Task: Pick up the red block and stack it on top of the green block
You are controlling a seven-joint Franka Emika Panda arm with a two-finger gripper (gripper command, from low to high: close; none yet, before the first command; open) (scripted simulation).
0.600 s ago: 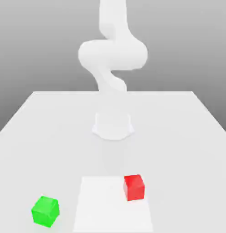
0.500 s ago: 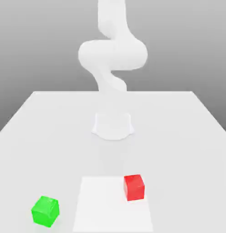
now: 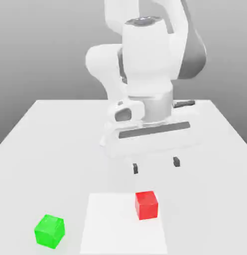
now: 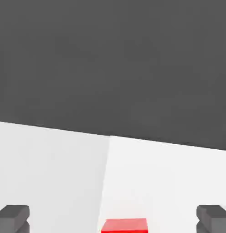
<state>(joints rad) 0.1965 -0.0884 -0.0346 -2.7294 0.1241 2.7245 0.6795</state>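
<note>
Brings the white arm and its gripper into the lower, middle part of the exterior view since the earlier frame, where only the upper arm links and the base stand above the table. Leaves both blocks where they were. Holds the claw wide open, with nothing between the two dark fingertips, well apart from each other. Hangs above the table, fingers pointing down, higher in the exterior view than the red block, without touching it. Shows in the hand view as two grey fingers on opposite sides, with part of the red block's top between them in that view, but too little to tell how well lined up.

Keeps the red block on the white panel, near its edge on the exterior view's right, upright and turned slightly. Rests the green block on the table beyond the panel, toward the exterior view's left, turned at an angle, well apart from the red block and with nothing on top. Meets a dark expanse along a straight edge in the hand view, past the pale surfaces.
</note>
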